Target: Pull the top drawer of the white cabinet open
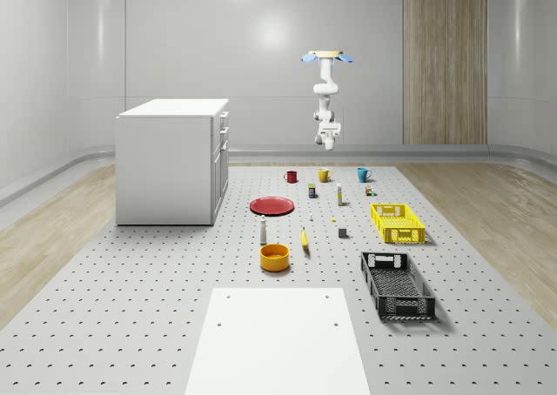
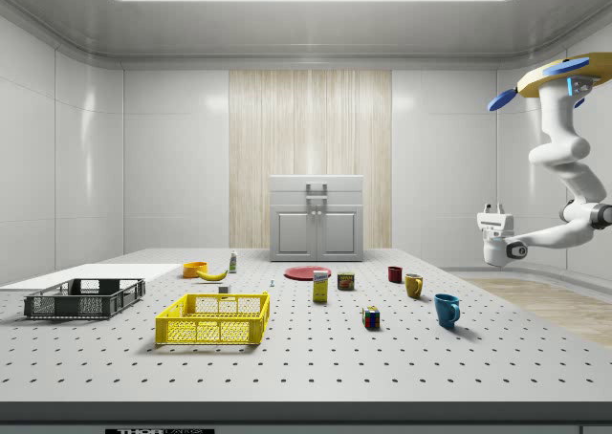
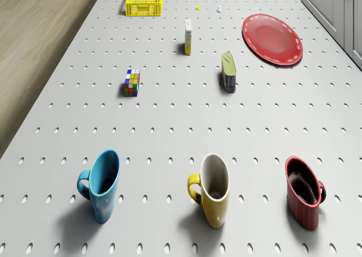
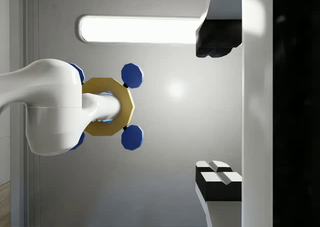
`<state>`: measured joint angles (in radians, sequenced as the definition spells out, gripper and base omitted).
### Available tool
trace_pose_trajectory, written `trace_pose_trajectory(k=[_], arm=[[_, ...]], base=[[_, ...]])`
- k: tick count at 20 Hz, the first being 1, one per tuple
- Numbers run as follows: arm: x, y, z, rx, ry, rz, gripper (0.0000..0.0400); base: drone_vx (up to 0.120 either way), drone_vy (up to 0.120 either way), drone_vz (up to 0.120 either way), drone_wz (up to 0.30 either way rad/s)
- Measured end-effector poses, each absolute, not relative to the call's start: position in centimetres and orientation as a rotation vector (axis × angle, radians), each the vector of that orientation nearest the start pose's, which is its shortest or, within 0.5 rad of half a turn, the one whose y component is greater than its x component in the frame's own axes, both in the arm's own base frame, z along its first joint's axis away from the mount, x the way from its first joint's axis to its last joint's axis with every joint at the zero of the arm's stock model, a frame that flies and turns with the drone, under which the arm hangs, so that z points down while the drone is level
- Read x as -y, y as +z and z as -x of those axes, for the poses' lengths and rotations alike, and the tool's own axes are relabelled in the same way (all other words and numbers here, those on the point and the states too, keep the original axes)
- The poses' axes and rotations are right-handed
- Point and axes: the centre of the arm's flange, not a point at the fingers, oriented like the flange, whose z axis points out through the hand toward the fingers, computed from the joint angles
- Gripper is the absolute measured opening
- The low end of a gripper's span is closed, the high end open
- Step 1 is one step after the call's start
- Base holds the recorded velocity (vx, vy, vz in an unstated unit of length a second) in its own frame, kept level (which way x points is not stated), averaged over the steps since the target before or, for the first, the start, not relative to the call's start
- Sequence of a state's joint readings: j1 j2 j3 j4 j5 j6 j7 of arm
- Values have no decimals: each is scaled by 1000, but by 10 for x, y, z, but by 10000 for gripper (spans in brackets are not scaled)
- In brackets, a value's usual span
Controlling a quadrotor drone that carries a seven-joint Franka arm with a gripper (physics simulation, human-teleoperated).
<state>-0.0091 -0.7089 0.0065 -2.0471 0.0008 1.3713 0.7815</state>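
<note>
the approach is judged barely begun: the drone (image 1: pixel 326 57) is seen hovering high above the far edge of the counter (image 1: pixel 130 308), over the row of mugs, with the end effector (image 1: pixel 328 134) hung below it, its fingers (image 4: pixel 216 37) spread wide and nothing held between them. the white cabinet (image 1: pixel 170 164) is found well apart from the end effector, off toward the whole-scene view's left, and its top drawer (image 1: pixel 224 117) is shut, slightly lower than the end effector. next, the end effector would have to be carried across to the cabinet front, levelled with the top drawer's handle (image 2: pixel 316 187), and closed around it before any pulling.
</note>
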Motion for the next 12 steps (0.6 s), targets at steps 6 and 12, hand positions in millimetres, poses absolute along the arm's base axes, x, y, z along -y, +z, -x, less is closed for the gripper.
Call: trace_pose_trajectory(k=[6,12], arm=[[68,663,-304,-923,347,2226,312],[95,619,-306,-723,532,1752,309]], base=[[13,-20,0,0],[120,-120,0,0]])
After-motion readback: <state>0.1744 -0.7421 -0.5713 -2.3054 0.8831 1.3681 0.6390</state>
